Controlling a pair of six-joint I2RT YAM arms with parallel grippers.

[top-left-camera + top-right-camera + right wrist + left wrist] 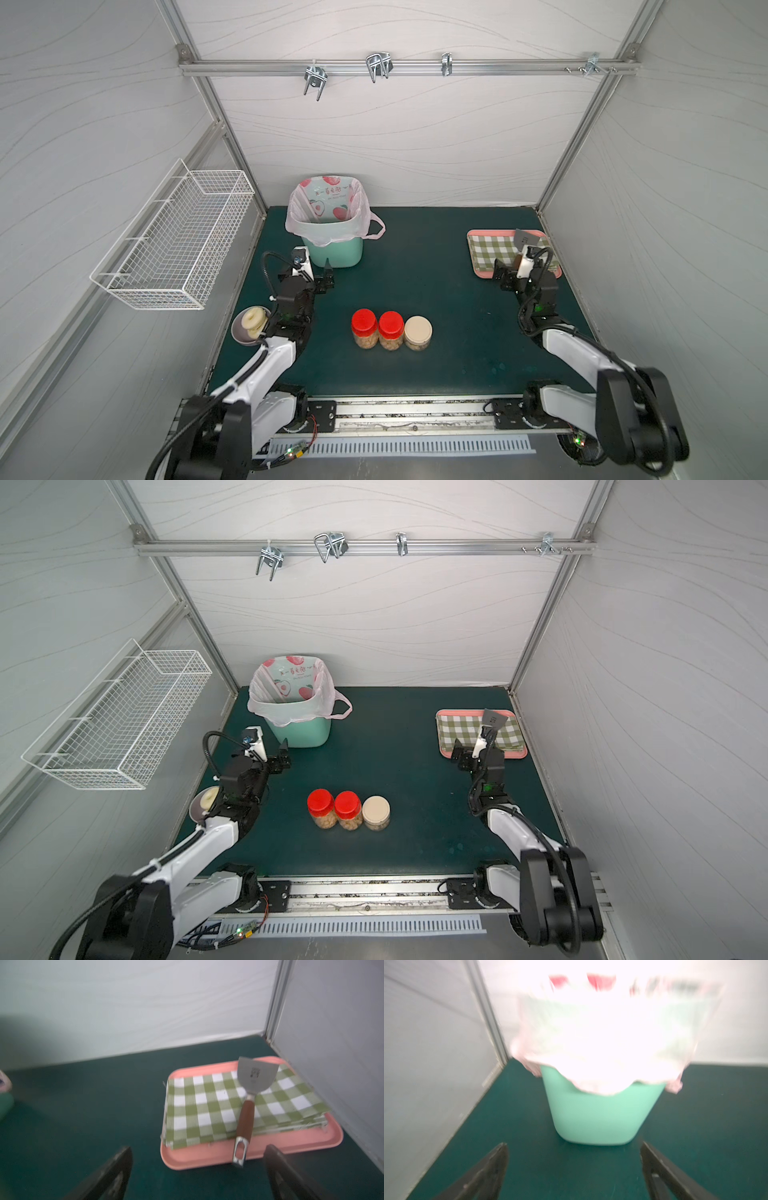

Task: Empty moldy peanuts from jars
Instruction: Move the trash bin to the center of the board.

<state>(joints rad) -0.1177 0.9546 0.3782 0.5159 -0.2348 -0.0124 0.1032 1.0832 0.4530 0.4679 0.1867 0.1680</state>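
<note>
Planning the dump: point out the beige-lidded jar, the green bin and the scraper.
beige-lidded jar (418, 328), in a top view, lid top
green bin (596, 1113), left wrist view, front wall
scraper (246, 1118), right wrist view, brown handle

Three jars (391, 330) stood touching in a row mid-table, with bare green mat (436, 270) open on every side of them. A mint bin (336, 253) blocked the far left, just ahead of the spread jaws of the left gripper (573, 1145). A pink tray (291, 1142) with cloth (207, 1109) and spatula (247, 1113) filled the far right corner, before the right gripper (198, 1147). A bowl (239, 334) crowded the left arm (274, 357).
</note>
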